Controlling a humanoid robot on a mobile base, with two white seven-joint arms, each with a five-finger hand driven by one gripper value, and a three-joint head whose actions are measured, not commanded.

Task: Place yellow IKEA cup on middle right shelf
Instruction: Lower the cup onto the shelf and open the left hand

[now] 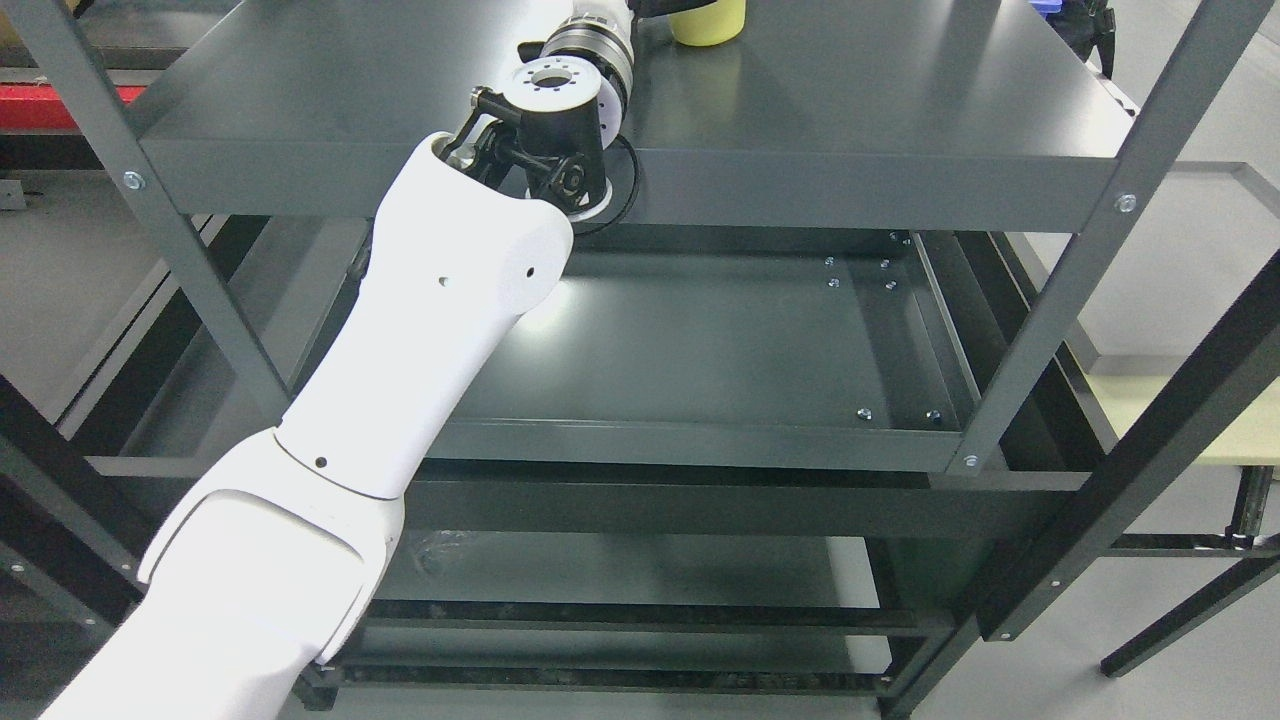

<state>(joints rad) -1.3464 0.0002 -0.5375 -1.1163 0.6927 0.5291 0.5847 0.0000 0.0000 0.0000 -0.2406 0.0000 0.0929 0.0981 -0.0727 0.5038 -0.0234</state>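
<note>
Dark metal shelving [900, 190]; yellow cup [708, 24] upright on upper shelf at top edge. Left arm [430, 300] reaching toward it, hand cropped, grip impossible to tell.

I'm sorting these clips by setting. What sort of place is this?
Probably a workshop or robotics test lab, not a home. A bare dark metal shelving rack with bolted uprights stands on a plain grey floor, a red rail runs behind it, and only a yellow cup sits on the rack.

Slightly shiny dark metal shelf [850, 110], glossy white arm [440, 300] shell, apparently smooth plastic yellow cup [708, 22].
</note>
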